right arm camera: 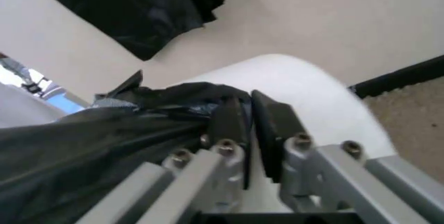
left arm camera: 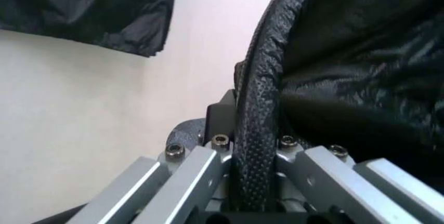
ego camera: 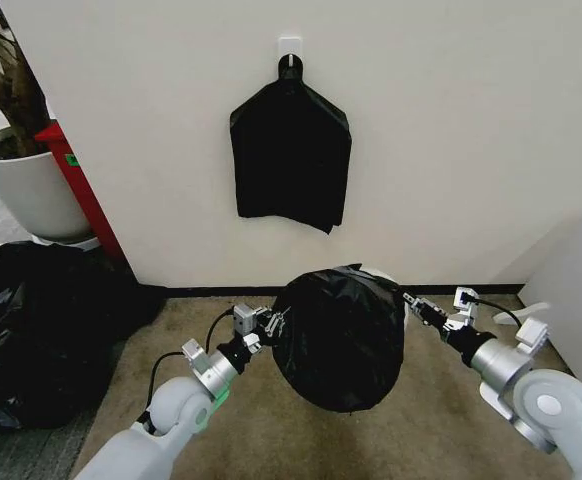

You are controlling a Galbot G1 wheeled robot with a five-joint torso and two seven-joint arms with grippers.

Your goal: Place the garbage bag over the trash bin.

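Beige carpet [ego camera: 221, 320] ran up to a plain white wall [ego camera: 451, 140], where a flat black bundle [ego camera: 291, 160] hung from a white hook [ego camera: 289, 45]. Down in front, the garbage bag [ego camera: 339, 335] was stretched wide between both arms, draped across the mouth of the trash bin [ego camera: 383, 274], of which just a sliver of white rim peeked out behind the bag's upper right edge.

The left gripper [ego camera: 271, 322] had its jaws clamped tight on the bag's rolled hem; the left wrist view showed that hem pinched right between them. The right gripper [ego camera: 414, 303] was closed on a gathered fold at the opposite side, with the white bin [right arm camera: 312, 99] just beyond it.

So this looked like the fitting step, well along: the bag was over the opening but not yet pulled down around the rim. The next move would call for both sides going down together, keeping the hem taut so it hooks under the lip without tearing.

Room was tight at the back, with the bin near the wall. A heap of black bags [ego camera: 41, 330] crowded the left; a white panel [ego camera: 581, 290] stood off to the right.
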